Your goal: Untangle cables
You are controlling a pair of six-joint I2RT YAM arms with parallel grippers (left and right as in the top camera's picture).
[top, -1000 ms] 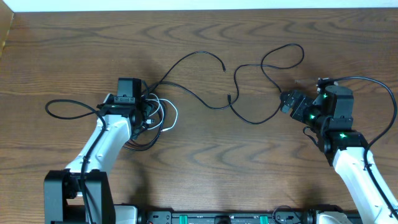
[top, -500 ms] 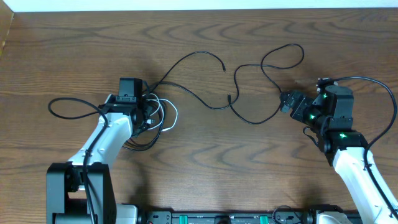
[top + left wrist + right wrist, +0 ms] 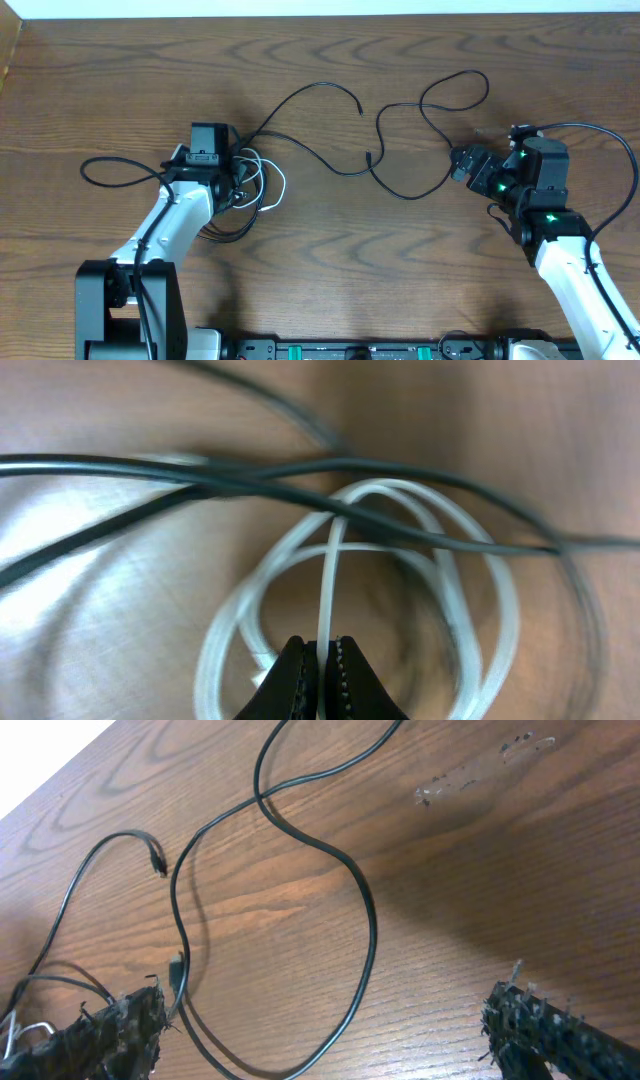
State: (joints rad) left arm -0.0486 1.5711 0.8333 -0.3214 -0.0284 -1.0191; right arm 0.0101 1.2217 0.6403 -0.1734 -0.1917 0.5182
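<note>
Overhead: tangle of cables [image 3: 255,188] sits at the left gripper [image 3: 237,183], well apart from the right gripper [image 3: 462,163]; left wrist: jaws pinch the white cable [image 3: 327,580], its strand running straight ahead, crossed by black cables [image 3: 300,472]; right wrist: fingers spread, black loop [image 3: 366,920] lying unheld ahead.

No legible text, label, brand, number or sign on anything here

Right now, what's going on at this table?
The left pincer is shut on a strand of the white cable, where black cables cross over it. The right pincer stands open above the table, beside the long black cable, holding nothing. Nothing is untangled yet.
</note>
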